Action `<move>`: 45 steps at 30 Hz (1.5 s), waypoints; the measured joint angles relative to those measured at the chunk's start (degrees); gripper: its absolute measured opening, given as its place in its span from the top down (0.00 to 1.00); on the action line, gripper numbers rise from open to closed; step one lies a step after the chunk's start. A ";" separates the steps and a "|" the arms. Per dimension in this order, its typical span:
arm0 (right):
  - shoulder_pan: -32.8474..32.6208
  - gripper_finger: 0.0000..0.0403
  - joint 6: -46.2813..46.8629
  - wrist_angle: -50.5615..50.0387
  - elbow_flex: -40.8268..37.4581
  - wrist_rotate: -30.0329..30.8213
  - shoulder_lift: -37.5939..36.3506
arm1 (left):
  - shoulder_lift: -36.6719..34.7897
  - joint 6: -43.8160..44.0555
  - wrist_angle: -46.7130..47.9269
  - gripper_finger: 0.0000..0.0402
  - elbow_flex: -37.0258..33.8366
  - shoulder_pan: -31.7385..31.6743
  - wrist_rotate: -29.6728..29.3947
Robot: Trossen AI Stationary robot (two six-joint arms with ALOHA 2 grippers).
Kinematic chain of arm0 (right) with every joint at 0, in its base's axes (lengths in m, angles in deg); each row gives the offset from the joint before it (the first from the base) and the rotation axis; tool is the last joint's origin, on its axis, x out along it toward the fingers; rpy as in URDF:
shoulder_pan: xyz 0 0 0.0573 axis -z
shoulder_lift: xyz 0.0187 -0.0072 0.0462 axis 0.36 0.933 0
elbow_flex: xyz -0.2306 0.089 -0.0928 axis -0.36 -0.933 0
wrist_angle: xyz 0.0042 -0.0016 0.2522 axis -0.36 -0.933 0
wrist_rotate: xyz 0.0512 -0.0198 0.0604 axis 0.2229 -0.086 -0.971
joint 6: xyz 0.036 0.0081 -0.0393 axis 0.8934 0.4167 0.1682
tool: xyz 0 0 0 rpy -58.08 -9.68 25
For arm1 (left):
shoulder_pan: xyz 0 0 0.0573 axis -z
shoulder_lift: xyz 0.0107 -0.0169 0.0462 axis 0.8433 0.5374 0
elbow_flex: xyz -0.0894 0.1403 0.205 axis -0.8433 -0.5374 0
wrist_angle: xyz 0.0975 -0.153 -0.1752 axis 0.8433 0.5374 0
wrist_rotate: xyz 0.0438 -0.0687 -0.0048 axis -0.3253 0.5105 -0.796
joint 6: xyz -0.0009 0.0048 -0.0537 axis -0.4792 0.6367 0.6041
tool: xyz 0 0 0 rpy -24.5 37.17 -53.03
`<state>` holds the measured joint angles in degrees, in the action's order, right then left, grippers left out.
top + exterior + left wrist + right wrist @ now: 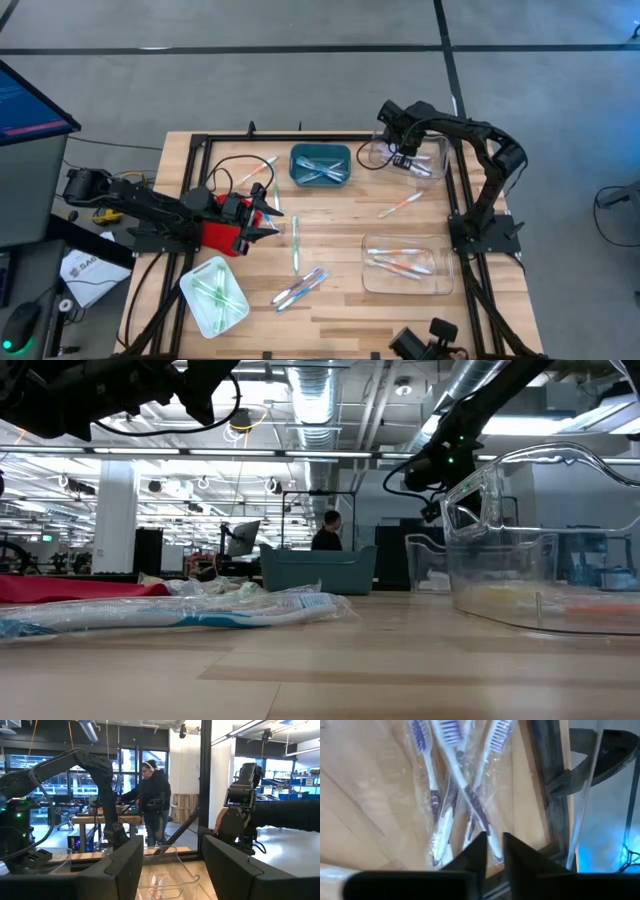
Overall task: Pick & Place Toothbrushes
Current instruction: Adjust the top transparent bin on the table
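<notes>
Right gripper (493,851) nearly closed, empty, above purple toothbrushes (462,795) in clear bin (415,158) at table's far right corner. Risk: slipping off crinkly wrappers. Left gripper (170,870) open, empty.

— Arms? 
— Left arm (150,210) dark, jointed, red cloth on the table beneath it, black cables looped beside it. 
— Other one? 
— Right arm (470,140) all black, curved links, square base plate, green indicator light in low view.

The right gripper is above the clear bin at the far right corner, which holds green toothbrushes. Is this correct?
Not quite. The right gripper is above that clear bin, but the toothbrushes inside are purple and white, not green, as the right wrist view shows.
</notes>
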<state>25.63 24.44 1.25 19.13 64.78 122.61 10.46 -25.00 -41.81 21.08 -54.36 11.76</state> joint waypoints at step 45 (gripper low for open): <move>-16.20 1.00 12.07 -4.74 -8.92 -17.18 -16.26 | -0.02 2.24 0.40 0.51 0.00 0.00 0.79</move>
<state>9.43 36.51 -3.49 10.21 47.60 106.35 10.43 -22.76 -41.41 21.08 -54.36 12.55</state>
